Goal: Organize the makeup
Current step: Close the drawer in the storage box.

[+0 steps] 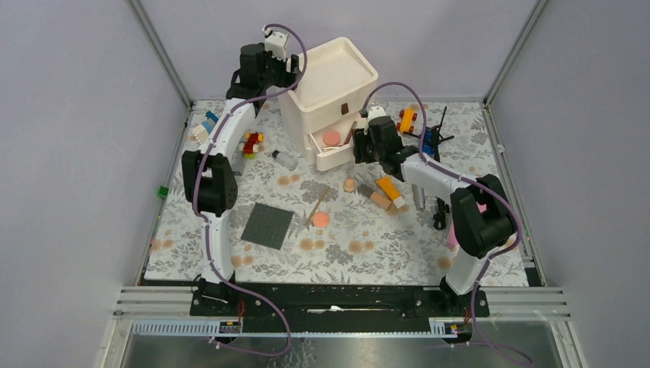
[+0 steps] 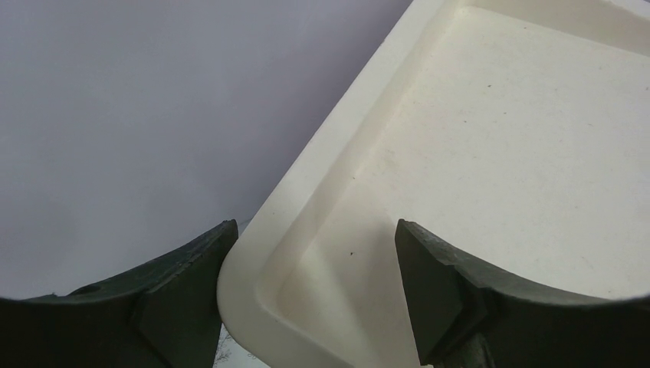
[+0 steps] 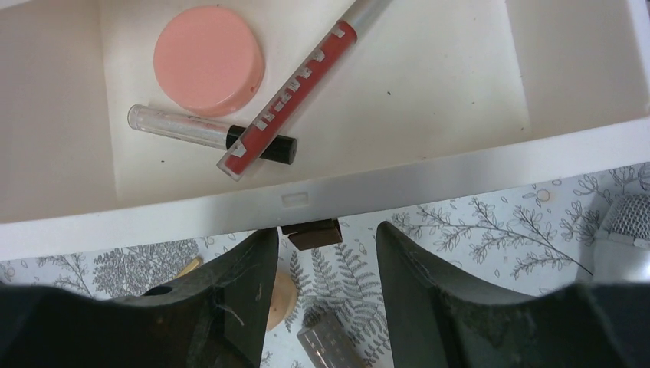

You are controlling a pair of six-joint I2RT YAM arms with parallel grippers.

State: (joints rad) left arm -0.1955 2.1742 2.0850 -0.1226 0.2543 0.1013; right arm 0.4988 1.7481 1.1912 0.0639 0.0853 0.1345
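A white drawer chest stands at the back with its lower drawer pulled out. In the drawer lie a salmon-pink disc, a clear black-capped tube and a red gloss tube. My right gripper hovers open and empty just in front of the brown drawer handle. On the table below it lie a beige disc, an orange tube, a dark-capped beige tube, a silver-grey tube, a pink disc, a thin brush and a clear bottle. My left gripper is open astride the corner of the chest's top tray.
A dark grey square mat lies front left. Toy bricks sit left of the chest, with more bricks at the far left edge. An orange toy car and a black stand are back right.
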